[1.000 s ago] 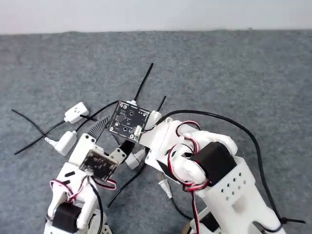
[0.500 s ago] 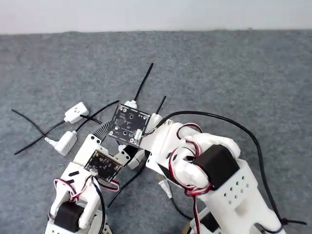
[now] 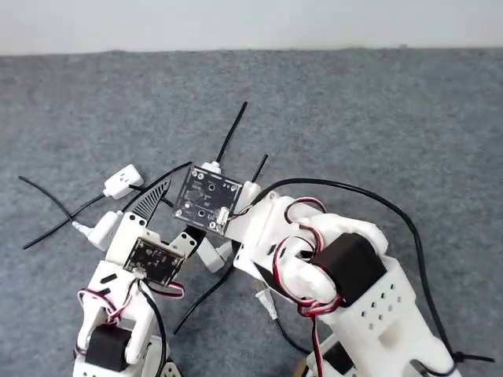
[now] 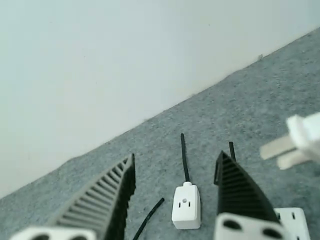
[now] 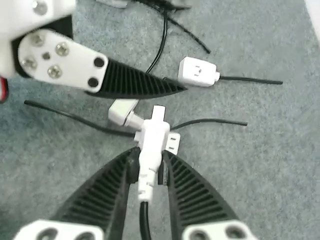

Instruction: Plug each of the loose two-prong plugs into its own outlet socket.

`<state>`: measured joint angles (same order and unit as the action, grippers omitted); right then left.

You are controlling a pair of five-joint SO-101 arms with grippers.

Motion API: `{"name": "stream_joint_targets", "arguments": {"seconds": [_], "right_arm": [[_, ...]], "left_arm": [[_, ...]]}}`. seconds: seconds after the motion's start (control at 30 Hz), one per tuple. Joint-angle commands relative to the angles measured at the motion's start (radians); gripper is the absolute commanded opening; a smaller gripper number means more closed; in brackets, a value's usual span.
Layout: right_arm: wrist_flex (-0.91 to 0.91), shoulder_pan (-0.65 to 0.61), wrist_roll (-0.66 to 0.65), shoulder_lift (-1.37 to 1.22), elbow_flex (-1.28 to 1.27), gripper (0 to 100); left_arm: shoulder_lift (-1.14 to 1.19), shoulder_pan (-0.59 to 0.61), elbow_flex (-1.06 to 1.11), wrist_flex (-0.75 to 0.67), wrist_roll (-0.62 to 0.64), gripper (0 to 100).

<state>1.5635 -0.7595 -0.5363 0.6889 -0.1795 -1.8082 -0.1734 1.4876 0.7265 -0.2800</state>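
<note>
One light plug pinched, sockets waiting ahead.
Over the grey worktop (image 3: 354,102) our left tool (image 4: 176,160) hangs spread wide, while our right tool (image 5: 150,157) pinches a white plug (image 5: 152,137) by its body, just beside the left tool and clear of the worktop. We judge the plug light and rigid, its cord (image 5: 144,220) springy enough to twist it, so the flat sides behind the thin prongs (image 4: 277,148) are where to grip. We count two tools, two sockets (image 4: 186,205) ahead of the left one, two more white corded pieces (image 3: 122,182) beyond the left arm that we cannot identify, and one held plug.
</note>
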Motion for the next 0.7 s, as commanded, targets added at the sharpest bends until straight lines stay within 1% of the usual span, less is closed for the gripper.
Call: {"name": "stream_joint_targets", "arguments": {"seconds": [0.0, 0.1, 0.17, 0.27, 0.4, 0.5, 0.57, 0.67], "right_arm": [[-0.064, -0.004, 0.005, 0.013, -0.017, 0.9], [-0.091, -0.004, 0.005, -0.004, -0.049, 0.9], [-0.085, -0.004, 0.002, -0.056, -0.040, 0.9], [-0.035, -0.004, -0.020, -0.179, 0.008, 0.9], [0.056, -0.007, -0.026, -0.332, 0.140, 0.9], [0.145, -0.013, -0.087, -0.437, 0.249, 0.9], [0.194, -0.016, -0.107, -0.501, 0.308, 0.9], [0.206, -0.015, -0.109, -0.558, 0.345, 0.9]], "left_arm": [[-0.012, 0.029, -0.027, -0.029, -0.018, 26], [-0.012, 0.101, -0.067, -0.028, -0.005, 26], [-0.012, 0.164, -0.084, -0.031, 0.035, 26], [-0.012, 0.229, -0.101, -0.035, 0.049, 26], [-0.012, 0.305, -0.114, 0.008, 0.051, 26], [-0.012, 0.377, -0.113, 0.060, 0.051, 26], [-0.012, 0.437, -0.113, 0.094, 0.048, 26], [-0.012, 0.552, -0.111, 0.143, 0.046, 26]]}}
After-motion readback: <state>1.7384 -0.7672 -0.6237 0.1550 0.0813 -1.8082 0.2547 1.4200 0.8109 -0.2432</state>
